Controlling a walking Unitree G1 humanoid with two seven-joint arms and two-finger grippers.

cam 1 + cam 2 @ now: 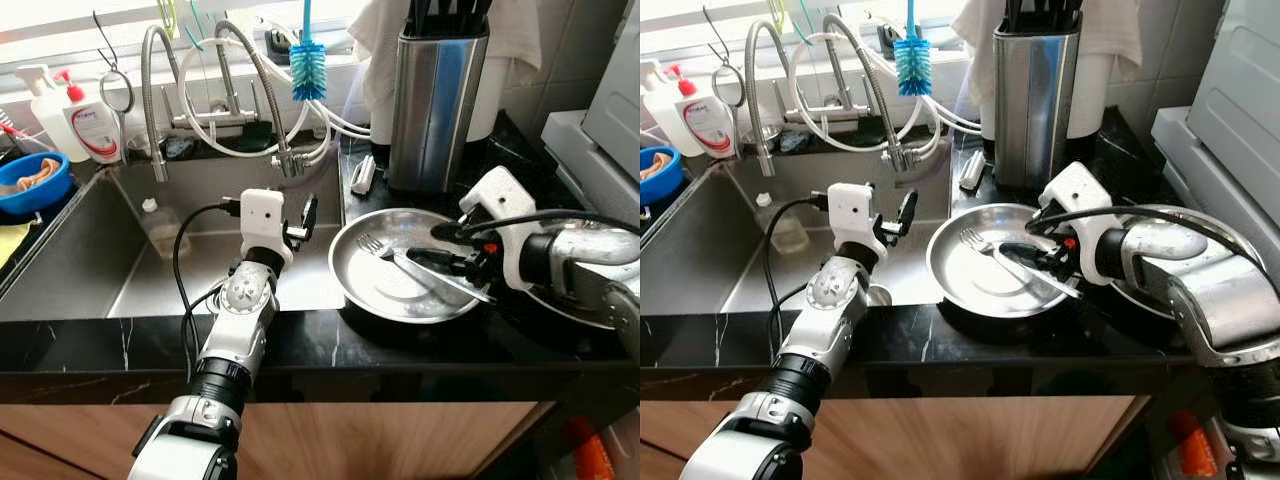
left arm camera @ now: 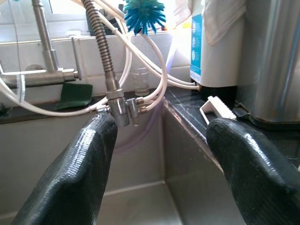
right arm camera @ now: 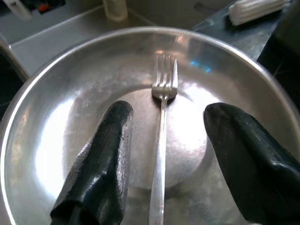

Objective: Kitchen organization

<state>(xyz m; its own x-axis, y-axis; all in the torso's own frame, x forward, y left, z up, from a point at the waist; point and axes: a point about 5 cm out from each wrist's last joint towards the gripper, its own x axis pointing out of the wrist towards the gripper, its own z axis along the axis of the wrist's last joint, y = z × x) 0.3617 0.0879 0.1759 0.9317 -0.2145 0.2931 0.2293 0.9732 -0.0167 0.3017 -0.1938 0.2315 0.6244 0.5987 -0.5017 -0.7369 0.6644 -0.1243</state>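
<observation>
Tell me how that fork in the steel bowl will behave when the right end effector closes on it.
The fork looks like thin rigid metal, so probably stiff and light. It leans on the rim of the polished bowl, so it may skid or pivot. The right end effector straddles the handle with open fingers; the narrow handle could slip.

A home kitchen, plainly: a stainless steel sink (image 1: 120, 270) is sunk into a black marble worktop (image 1: 90, 345), with flexible-hose taps (image 1: 155, 100) behind it. A blue bottle brush (image 1: 308, 68) hangs at the window, a dish soap bottle (image 1: 85, 122) stands by the sink, and a steel knife block (image 1: 435, 105) sits beside a steel dish (image 1: 385, 290).
</observation>
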